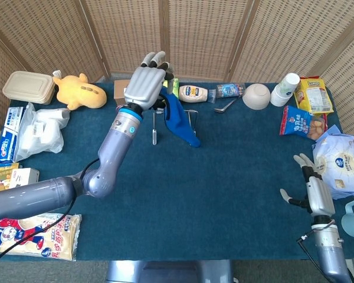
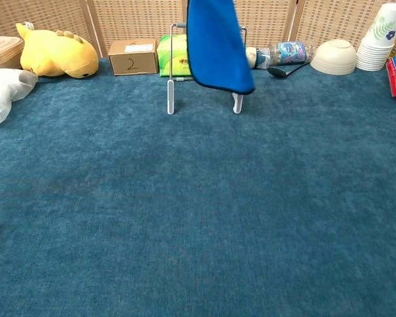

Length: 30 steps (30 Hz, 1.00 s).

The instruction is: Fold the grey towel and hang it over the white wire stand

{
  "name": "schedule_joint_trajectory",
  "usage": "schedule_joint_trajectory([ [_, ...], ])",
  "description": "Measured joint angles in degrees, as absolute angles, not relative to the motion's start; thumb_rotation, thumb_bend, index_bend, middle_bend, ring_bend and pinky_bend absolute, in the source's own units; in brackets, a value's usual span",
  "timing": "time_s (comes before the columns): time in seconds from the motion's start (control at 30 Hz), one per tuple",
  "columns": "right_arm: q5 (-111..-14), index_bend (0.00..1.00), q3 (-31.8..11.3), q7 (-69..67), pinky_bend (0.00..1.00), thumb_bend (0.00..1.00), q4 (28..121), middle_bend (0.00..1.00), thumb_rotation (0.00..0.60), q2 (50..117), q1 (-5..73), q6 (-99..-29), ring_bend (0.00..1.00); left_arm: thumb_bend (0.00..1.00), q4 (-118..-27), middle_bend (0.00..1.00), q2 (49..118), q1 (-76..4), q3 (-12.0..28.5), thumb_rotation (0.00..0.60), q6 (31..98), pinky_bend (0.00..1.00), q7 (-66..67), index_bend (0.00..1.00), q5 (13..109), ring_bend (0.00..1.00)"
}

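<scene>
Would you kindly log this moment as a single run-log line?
left hand: holds towel hanging at wire stand | right hand: open, idle near table edge | towel blue, not yet draped

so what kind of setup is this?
Looks like a staged lab tabletop, not a home: blue cloth table, wicker screens behind, and random props along the edges, such as a plush toy, paper cups and snack bags.

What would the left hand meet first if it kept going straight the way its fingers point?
Probably nothing on the table. The left hand, holding the towel above the wire stand, points toward the wicker screen behind; depth is unclear.
</scene>
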<state>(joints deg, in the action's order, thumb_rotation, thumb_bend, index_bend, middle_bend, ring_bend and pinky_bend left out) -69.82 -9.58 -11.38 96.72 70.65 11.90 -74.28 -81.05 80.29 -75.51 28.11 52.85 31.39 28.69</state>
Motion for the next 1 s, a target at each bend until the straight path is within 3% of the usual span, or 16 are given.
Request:
schedule_joint_trajectory([
  [0.53,-69.9,0.03,-9.6,-11.7,0.0,0.26,96.6,0.03,0.6,70.8,10.7,-74.5,0.0,0.53,-69.4,0.29,85.1,-81.5,28.3,0.6,51.8,0.0,34.6,0.76,22.2,0.08],
  [1.0,-70.2,0.02,-10.0,-12.4,0.0,0.26,95.5,0.03,0.6,71.4,10.9,-73.5,0.0,0.53,-74.9,0.29,81.5,-80.1,27.8,0.6,52.9,0.0,35.7,0.76,20.6,0.07],
])
